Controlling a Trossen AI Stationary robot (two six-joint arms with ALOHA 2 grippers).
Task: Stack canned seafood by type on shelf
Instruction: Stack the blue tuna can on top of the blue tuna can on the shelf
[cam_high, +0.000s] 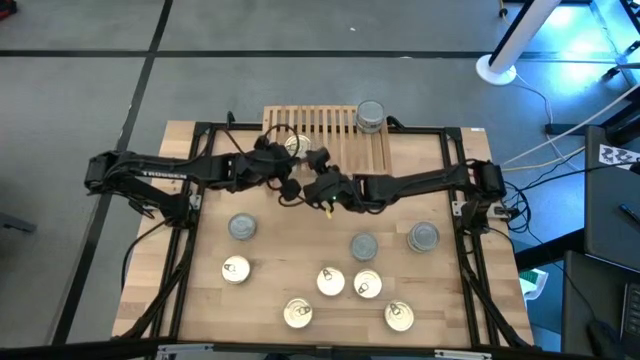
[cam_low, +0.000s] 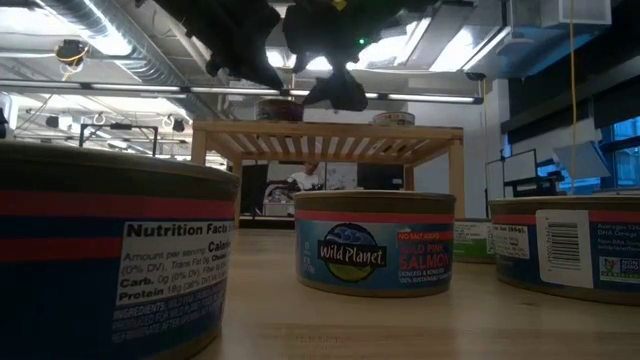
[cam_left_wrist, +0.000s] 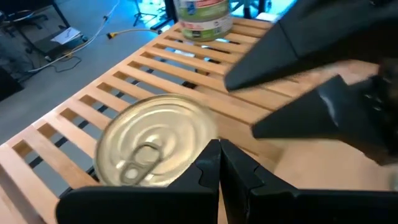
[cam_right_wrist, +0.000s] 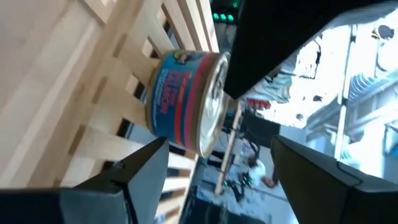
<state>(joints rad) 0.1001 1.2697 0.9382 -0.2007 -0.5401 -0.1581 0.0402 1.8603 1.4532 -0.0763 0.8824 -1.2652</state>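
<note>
My black gripper (cam_right_wrist: 211, 180) faces a blue can (cam_right_wrist: 183, 99) with red bands and gold lid on the pale slatted wood shelf (cam_right_wrist: 118, 56).

In the low view, the nearest tin (cam_low: 105, 255) is cut off by the left and bottom edges, so you see only part of its label. The tin at the right (cam_low: 570, 245) is cut off by the right edge. Both arms leave that picture at the top. From above, the left gripper (cam_high: 283, 160) partly hides a gold-lidded tin (cam_high: 295, 146) on the shelf (cam_high: 340, 130).
</note>
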